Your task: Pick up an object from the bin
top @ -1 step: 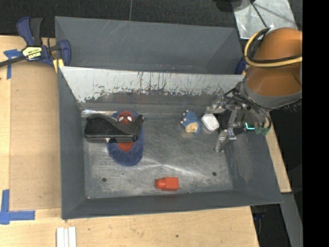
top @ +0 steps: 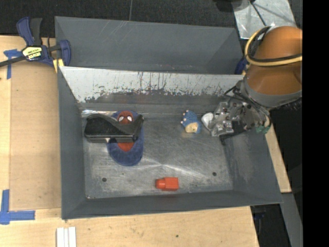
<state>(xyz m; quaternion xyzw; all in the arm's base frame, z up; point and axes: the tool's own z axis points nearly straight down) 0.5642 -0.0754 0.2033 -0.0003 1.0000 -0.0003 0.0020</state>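
Gripper (top: 222, 123): low over the right end of the grey bin (top: 175, 156), close to the back edge of the floor, below the arm's orange cover (top: 275, 60).
Grip: wide or narrow, cannot be told from this angle.
Nearest thing: whitish lump (top: 207, 120), just beside the gripper on the left; touching or not, cannot be told.
Next nearest: blue-and-yellow toy figure (top: 190, 122), just left of the whitish lump, near the back of the floor.
Far left group: black stapler-like tool (top: 109, 129) lying flat, and a blue round cloth piece (top: 126, 152) with a red face on it, partly under the tool. All well apart from the gripper.
Front: red block (top: 167, 183), alone near the front wall, well apart from the gripper.
Count: one whitish lump, one toy figure, one black tool, one blue cloth piece and one red block, five loose things in all.
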